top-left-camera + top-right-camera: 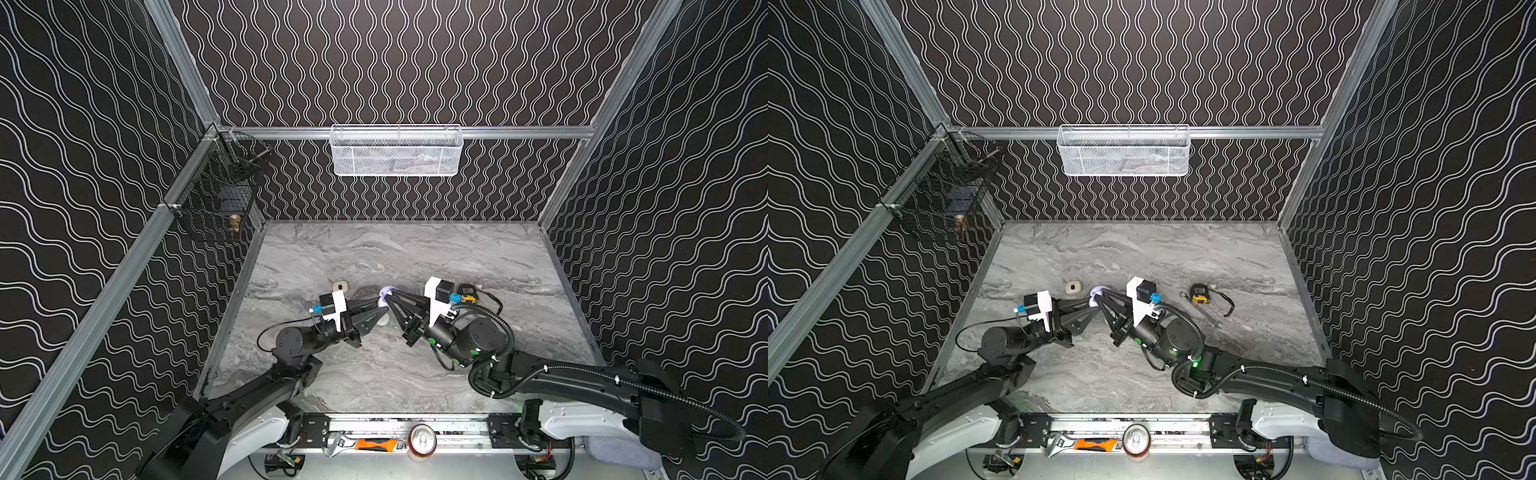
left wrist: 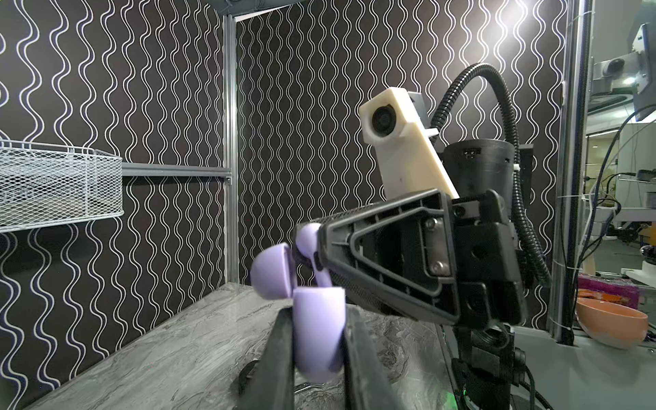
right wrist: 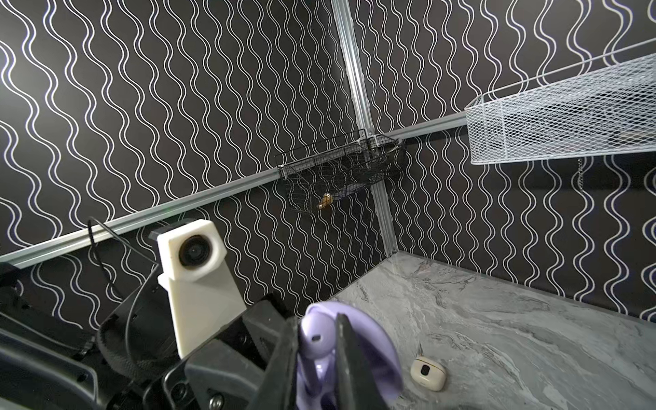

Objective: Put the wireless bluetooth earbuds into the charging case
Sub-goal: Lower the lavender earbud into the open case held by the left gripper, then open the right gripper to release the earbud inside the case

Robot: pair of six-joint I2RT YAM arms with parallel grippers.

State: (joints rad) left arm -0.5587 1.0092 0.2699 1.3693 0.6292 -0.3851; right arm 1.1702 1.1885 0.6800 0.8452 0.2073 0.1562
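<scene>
left fingers [image 2: 356,337] clamped on lilac case [image 2: 319,340], lid open, above table [image 2: 177,337] | right fingers [image 3: 349,355] pinching lilac earbud [image 3: 316,340] at the case's mouth, seemingly not seated | beige case [image 3: 427,372] lying on table nearby, apart | tape measure [image 1: 1200,293] beyond right arm

walls: black wallpaper [image 1: 395,62] with wavy white lines, on all three sides
frame: silver aluminium rails [image 1: 519,132] along the walls and up the corners
floor: grey marble-look tabletop [image 1: 415,257]
storage: white mesh basket [image 1: 395,151] on the back rail, black wire basket [image 1: 216,195] in the left corner
</scene>
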